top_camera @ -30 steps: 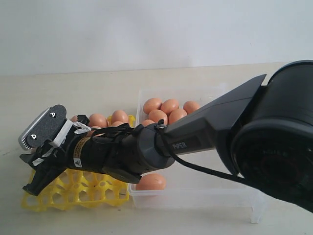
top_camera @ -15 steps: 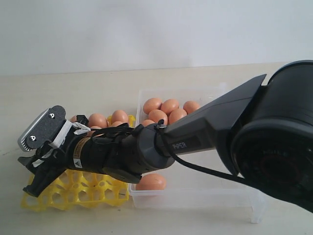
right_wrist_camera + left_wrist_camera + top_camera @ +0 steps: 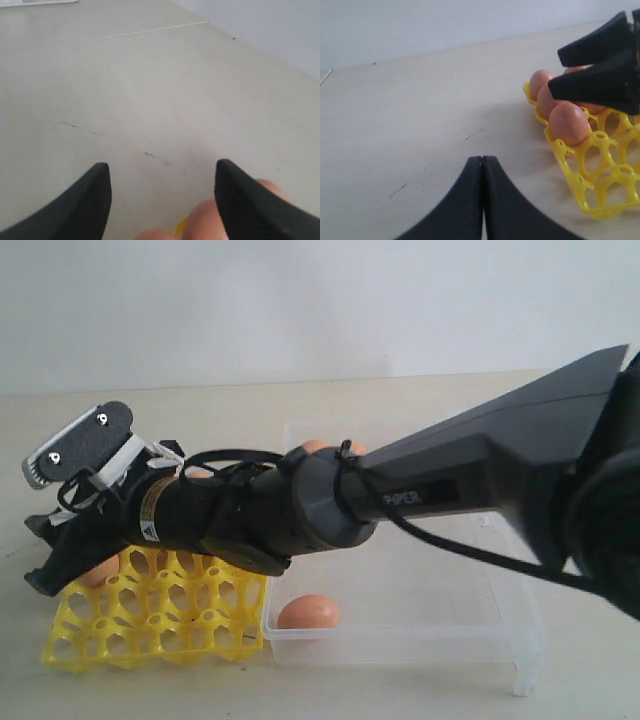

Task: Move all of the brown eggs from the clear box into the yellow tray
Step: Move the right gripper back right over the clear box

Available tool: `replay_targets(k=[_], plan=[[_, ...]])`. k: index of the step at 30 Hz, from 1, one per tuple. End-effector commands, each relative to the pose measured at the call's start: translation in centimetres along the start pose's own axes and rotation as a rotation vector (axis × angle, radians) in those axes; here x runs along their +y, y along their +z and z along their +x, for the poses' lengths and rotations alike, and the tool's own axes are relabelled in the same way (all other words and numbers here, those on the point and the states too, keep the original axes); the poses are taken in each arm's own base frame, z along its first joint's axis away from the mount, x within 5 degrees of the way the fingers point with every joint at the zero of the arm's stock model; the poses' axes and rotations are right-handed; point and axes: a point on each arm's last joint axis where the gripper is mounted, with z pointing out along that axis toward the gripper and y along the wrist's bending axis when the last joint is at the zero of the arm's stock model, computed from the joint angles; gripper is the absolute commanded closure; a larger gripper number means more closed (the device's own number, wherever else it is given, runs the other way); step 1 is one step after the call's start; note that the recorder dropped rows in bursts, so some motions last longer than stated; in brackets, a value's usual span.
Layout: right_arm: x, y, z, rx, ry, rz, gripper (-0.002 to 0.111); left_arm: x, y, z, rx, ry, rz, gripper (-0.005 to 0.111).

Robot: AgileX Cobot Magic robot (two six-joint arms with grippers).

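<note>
One exterior view, open room: bare desk is seen behind and to the left of the yellow tray. The tray's right edge is set just beside the left wall of the clear box; whether they touch cannot be told.
Exterior view, arm: the right arm is stretched from the right across the clear box and above the tray. The right gripper is held over the tray's left edge, released, with nothing between its parted fingers.
Exterior view, containers: one of the brown eggs is seen lying in the clear box near its front left corner. Others at the far wall are mostly hidden by the arm. One egg is seated at the tray's left side, just beside the lower finger. The front cups are seen as bare lattice.
Left wrist view, open room: a wide stretch of bare desk is shown between the left gripper and the tray's edge.
Left wrist view, gripper: the left gripper is clenched, its fingers pressed together on nothing.
Left wrist view, containers: three eggs are seated along the tray's nearest edge row. The right gripper's two dark fingers are held apart above them.
Right wrist view, open room: bare desk is shown everywhere ahead of the parted fingers.
Right wrist view, containers: egg tops and a sliver of yellow tray are seen beneath the gripper, close under one finger.
</note>
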Motion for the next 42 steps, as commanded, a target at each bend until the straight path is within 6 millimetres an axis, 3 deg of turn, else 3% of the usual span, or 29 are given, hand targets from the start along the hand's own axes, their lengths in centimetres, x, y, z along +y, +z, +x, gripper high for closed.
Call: replay_targets(k=[1,8,15,23,26,30,31,38,42], plan=[[-0.6,-1.8,-3.0,0.063,0.026,0.056,0.049,0.0,-0.1,-0.2,-0.016,-0.008,0.005,0.107],[-1.5,-5.2,-5.6,0.243,0.085,0.167,0.049,0.0,-0.1,-0.2,-0.016,-0.008,0.005,0.107],[-3.2,-8.1,-5.3,0.499,0.136,0.29,0.053,0.0,-0.1,-0.2,-0.016,-0.008,0.005,0.107],[-6.7,-12.8,-4.8,0.785,0.268,0.355,0.057,0.0,-0.1,-0.2,-0.016,-0.008,0.005,0.107],[-8.5,-14.1,-5.0,0.787,0.292,0.39,0.07,0.0,-0.1,-0.2,-0.016,-0.008,0.005,0.107],[-10.4,-15.0,-4.8,0.792,0.247,0.394,0.104,0.0,-0.1,-0.2,-0.016,-0.008,0.005,0.107],[-11.0,-15.2,-4.7,0.794,0.251,0.403,0.108,0.0,-0.1,-0.2,-0.016,-0.008,0.005,0.107],[-14.5,-15.3,-2.5,0.776,0.354,0.457,0.106,0.0,-0.1,-0.2,-0.016,-0.008,0.005,0.107],[-16.2,-14.7,-0.4,0.773,0.428,0.447,0.095,0.0,-0.1,-0.2,-0.016,-0.008,0.005,0.107]])
